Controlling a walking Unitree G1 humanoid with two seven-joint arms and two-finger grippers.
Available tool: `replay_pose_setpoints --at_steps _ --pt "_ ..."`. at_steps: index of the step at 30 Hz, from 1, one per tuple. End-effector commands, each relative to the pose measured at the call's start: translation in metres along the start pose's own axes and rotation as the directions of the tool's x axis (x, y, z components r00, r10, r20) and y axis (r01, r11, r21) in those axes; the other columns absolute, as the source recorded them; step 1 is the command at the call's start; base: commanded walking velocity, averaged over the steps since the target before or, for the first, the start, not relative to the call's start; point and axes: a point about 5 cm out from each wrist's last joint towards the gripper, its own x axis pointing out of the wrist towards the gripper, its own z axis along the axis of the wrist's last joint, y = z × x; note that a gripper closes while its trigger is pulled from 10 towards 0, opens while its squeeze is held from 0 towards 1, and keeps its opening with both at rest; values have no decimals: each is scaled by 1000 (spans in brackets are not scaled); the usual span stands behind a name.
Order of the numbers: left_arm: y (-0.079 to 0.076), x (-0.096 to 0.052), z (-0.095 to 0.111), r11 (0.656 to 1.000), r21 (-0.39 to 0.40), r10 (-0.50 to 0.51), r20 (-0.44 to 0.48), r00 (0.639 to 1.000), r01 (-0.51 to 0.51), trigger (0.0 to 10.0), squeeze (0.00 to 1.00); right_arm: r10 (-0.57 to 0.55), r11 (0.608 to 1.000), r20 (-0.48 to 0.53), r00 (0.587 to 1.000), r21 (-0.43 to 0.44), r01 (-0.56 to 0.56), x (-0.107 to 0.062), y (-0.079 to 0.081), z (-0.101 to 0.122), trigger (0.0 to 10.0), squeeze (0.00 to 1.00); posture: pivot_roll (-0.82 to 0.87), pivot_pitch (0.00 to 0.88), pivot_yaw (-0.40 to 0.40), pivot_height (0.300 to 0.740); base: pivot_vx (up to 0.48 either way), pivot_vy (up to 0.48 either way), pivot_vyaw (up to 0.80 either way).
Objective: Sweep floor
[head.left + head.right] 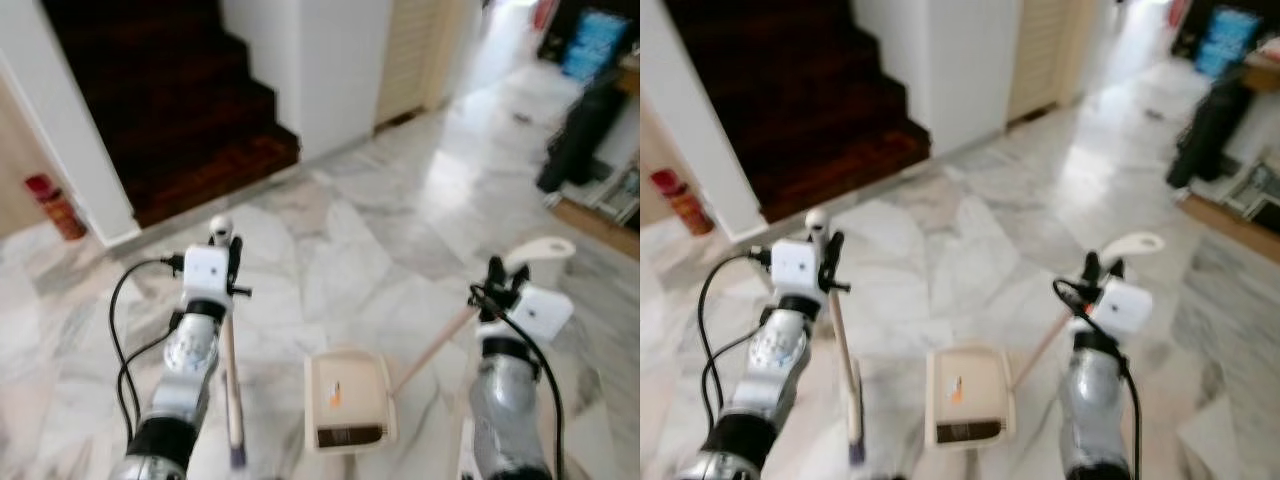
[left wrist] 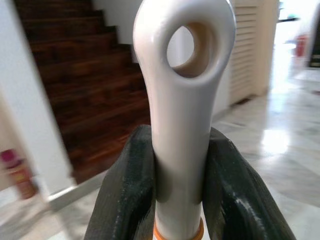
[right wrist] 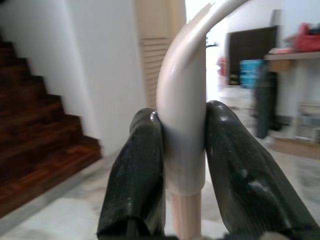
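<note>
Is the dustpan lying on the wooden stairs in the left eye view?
No: the dustpan sits on the marble floor between the two arms, well away from the stairs, its handle held in the right gripper.

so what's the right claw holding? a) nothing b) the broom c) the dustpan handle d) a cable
c, the right claw is shut on the dustpan handle, which runs down to the dustpan on the floor; the broom is in the left claw.
</note>
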Motion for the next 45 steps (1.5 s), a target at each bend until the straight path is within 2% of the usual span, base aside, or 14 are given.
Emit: replay_pose_setpoints --at_steps 1,6,15,19,32,45 --pt "2 1 8 1000 24 5 40 999 -6 10000 0 -5 1000 48 999 4 5 5 -3 11 10000 0 100 0 -51 740 0 0 800" --pt "3 -2 7 1000 23 14 32 999 -15 10000 0 3 1000 37 999 11 -4 4 -1 10 10000 0 103 0 -54 740 0 0 788" --pt "5 -3 7 999 27 31 25 999 -32 10000 0 5 999 17 1000 51 -6 6 2 9 10000 0 104 0 -62 740 0 0 0" --pt "4 -6 6 999 25 31 18 999 -32 10000 0 -15 997 5 1000 73 15 5 -1 8 10000 0 105 0 -63 740 0 0 0" --pt "4 -8 7 999 21 33 11 999 -34 10000 0 -3 996 -16 1000 89 4 3 2 6 10000 0 109 0 -65 740 0 0 0" --pt "-1 -9 5 1000 8 26 -5 1000 -26 10000 0 7 997 -13 1000 82 -6 4 -2 7 10000 0 115 0 -75 740 0 0 0"
